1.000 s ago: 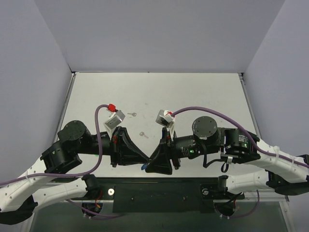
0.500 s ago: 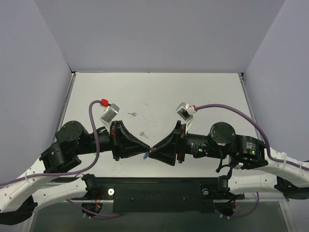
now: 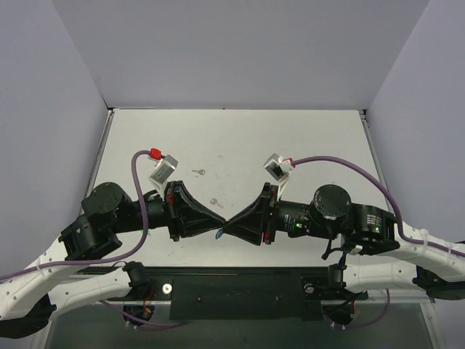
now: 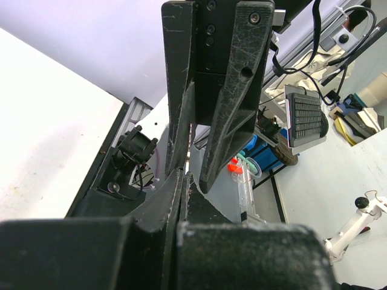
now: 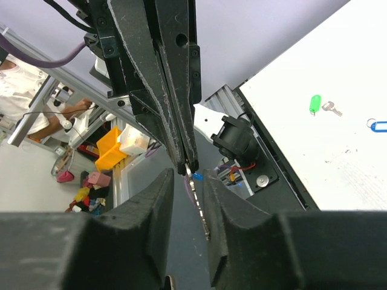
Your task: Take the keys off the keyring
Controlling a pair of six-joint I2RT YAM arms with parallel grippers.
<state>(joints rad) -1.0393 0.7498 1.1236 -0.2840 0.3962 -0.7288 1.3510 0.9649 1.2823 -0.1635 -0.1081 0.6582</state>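
Pincers faced tip to tip: your left pincer (image 3: 220,228) was clamped shut on the keyring (image 3: 219,233), apparently to steady it. Your right pincer (image 5: 188,179), part open just beside the left pincer, straddled the key (image 5: 199,208) without gripping.

Table (image 3: 305,138): white, flat, with faint dark specks.
Walls (image 3: 240,51): plain pale lilac panels at the table's far side and both flanks.
Green tag (image 5: 314,104): small oval plastic piece lying on the table.
Yellow bin (image 5: 110,147): off the table, among room clutter.
Keyboard (image 4: 306,116): dark, on a surface beyond the table.
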